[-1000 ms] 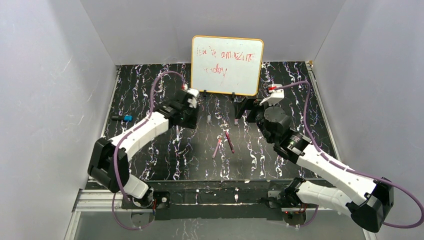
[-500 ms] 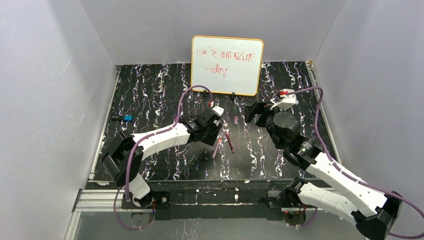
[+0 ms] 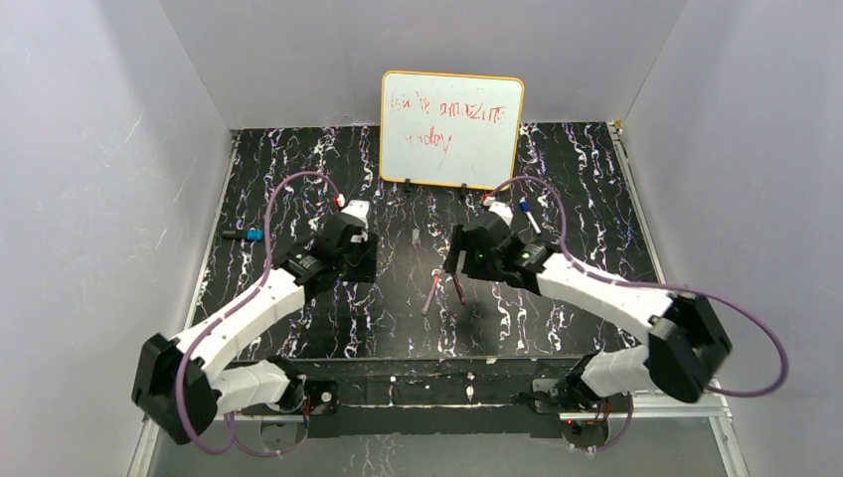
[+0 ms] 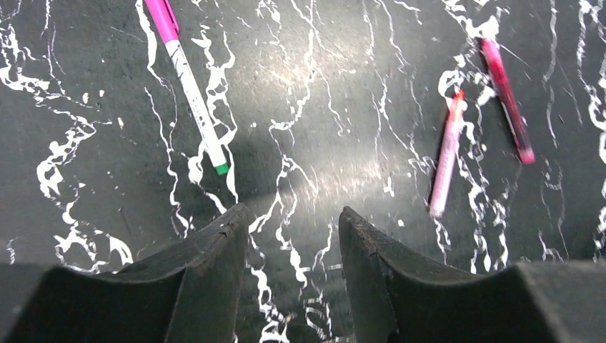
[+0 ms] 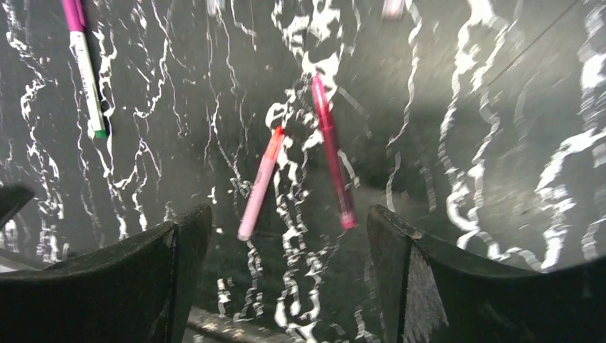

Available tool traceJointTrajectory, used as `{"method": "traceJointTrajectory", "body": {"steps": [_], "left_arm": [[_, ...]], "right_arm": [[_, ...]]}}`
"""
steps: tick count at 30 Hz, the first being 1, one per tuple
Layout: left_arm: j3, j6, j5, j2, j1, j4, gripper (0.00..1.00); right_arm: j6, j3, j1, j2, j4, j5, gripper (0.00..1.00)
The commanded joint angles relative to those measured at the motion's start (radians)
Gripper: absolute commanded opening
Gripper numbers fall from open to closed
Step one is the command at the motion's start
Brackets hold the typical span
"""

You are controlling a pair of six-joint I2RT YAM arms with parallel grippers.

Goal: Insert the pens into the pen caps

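Two pens lie in a V at mid-table: a pale pink pen [image 3: 430, 295] [image 4: 446, 153] [image 5: 259, 184] and a darker magenta pen [image 3: 458, 283] [image 4: 506, 96] [image 5: 331, 150]. A white pen with a magenta end and green tip [image 4: 189, 78] [image 5: 84, 64] lies further back. My left gripper [image 3: 356, 260] [image 4: 293, 214] hovers open and empty to the left of the pair. My right gripper [image 3: 459, 260] [image 5: 289, 214] is wide open just above the pair, touching neither. A blurred pinkish stub [image 5: 393, 7] at the frame's top edge may be a pen cap.
A whiteboard [image 3: 451, 129] with red writing stands at the back centre on black feet. A black and blue pen [image 3: 244, 235] lies near the left wall. A white pen with a blue end [image 3: 525, 212] lies behind the right arm. Grey walls enclose the marbled black table [image 3: 298, 169].
The left arm reached toward the middle pens, then drew back left. The right arm swung left from beside the whiteboard to above the pen pair, and its jaws narrowed slightly.
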Motion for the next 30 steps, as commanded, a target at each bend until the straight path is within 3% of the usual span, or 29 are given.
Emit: {"method": "traceJointTrajectory", "body": {"steps": [1, 3, 6, 11, 15, 22, 30], "left_arm": [[0.051, 0.085, 0.024, -0.083, 0.009, -0.156, 0.48], [0.063, 0.110, 0.019, -0.104, 0.013, -0.186, 0.49], [0.064, 0.124, 0.021, -0.137, 0.017, -0.192, 0.50], [0.059, 0.130, 0.029, -0.187, 0.026, -0.185, 0.51], [0.058, 0.150, 0.038, -0.212, 0.043, -0.179, 0.51], [0.062, 0.189, 0.077, -0.226, 0.084, -0.176, 0.52], [0.060, 0.199, 0.112, -0.219, 0.117, -0.167, 0.52]], "right_arm": [[0.291, 0.165, 0.027, 0.139, -0.115, -0.145, 0.81], [0.338, 0.224, 0.042, 0.203, -0.136, -0.165, 0.76], [0.398, 0.320, 0.072, 0.296, -0.200, -0.165, 0.76], [0.486, 0.570, 0.094, 0.523, -0.492, -0.108, 0.76], [0.507, 0.708, 0.099, 0.681, -0.674, -0.108, 0.70], [0.539, 0.692, 0.111, 0.655, -0.657, -0.086, 0.67], [0.530, 0.640, 0.110, 0.671, -0.598, -0.102, 0.57]]}}
